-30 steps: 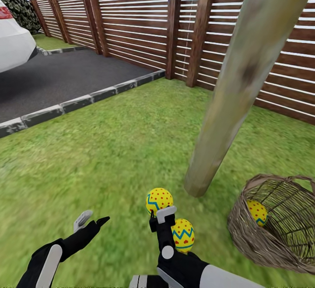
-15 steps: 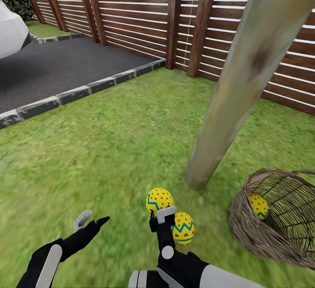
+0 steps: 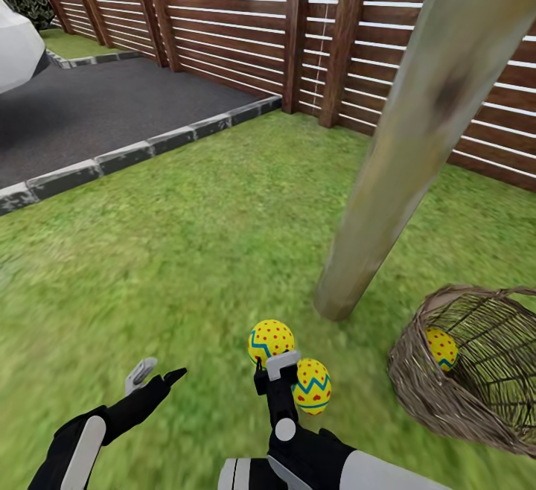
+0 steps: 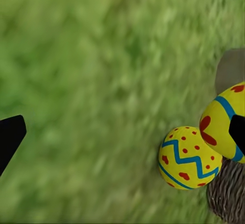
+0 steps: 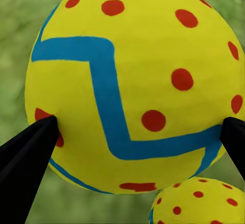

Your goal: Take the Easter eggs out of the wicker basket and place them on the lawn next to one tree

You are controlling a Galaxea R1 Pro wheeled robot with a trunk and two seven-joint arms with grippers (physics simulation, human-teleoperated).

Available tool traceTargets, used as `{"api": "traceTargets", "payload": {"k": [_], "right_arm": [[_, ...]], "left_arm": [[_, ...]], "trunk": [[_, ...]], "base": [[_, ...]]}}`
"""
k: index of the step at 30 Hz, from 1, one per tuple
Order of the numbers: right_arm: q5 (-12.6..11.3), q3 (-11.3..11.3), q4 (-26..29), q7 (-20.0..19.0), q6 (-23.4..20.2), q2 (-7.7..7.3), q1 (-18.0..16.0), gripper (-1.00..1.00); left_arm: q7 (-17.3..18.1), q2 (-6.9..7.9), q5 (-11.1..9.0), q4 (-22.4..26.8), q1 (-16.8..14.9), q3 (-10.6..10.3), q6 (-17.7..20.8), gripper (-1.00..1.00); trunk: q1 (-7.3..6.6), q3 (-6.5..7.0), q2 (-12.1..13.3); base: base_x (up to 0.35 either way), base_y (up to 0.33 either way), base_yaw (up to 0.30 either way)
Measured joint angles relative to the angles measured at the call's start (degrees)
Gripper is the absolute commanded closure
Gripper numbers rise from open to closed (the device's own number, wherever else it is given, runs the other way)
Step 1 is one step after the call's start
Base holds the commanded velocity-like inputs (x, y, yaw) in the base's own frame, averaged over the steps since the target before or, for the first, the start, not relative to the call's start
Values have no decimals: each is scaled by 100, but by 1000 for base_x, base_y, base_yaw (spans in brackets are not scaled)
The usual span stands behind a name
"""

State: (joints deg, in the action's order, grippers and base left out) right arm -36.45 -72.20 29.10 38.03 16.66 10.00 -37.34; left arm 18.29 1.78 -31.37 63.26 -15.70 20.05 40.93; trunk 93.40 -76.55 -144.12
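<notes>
On the lawn (image 3: 186,252), close to the foot of the tree (image 3: 387,199), we find our right gripper (image 3: 269,356) clamped on a dotted egg (image 3: 271,340); the right wrist view shows both dark fingertips (image 5: 30,150) pressed against opposite sides of that egg (image 5: 132,81), the blue zigzag band running between them. A second egg (image 3: 312,386) shows just beside the right arm, lower in the head view, its red marks and blue zigzag plain; whether it rests on the grass we cannot tell from the head view, though it shows again past the held egg from the right wrist (image 5: 196,203). The third egg (image 3: 441,348) lies inside the wicker basket (image 3: 454,393), which is standing upright on the grass to the right of the trunk, mouth facing up. Our left gripper (image 3: 152,376) hangs over bare grass well left of the eggs, fingers spread apart and holding nothing; one dark fingertip (image 4: 9,140) shows at each side edge of its wrist view, with two eggs (image 4: 189,157) and a bit of wicker (image 4: 227,196) off to the right side. Beyond the lawn: a grey driveway (image 3: 112,114) with stone kerb, a slatted brown wooden fence (image 3: 246,21), and part of a white car (image 3: 15,47).
</notes>
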Motion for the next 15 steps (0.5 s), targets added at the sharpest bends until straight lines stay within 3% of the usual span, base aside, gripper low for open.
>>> {"api": "traceTargets", "payload": {"k": [5, 12, 15], "right_arm": [[-1, 0, 0, -1, 6, 0, 0, 100], [-1, -6, 0, -1, 17, 0, 0, 100], [-2, -7, 0, -1, 18, 0, 0, 100]], "left_arm": [[2, 0, -1, -3, 0, 1, 1, -100], [-17, 6, 8, -158, 0, -13, 6, -100], [-30, 1, 10, -165, 0, -7, 6, -100]], "trunk": [[-1, 0, 0], [1, 0, 0], [9, -66, -4]], "base": [[218, 0, 0], [17, 0, 0], [0, 0, 0]]}}
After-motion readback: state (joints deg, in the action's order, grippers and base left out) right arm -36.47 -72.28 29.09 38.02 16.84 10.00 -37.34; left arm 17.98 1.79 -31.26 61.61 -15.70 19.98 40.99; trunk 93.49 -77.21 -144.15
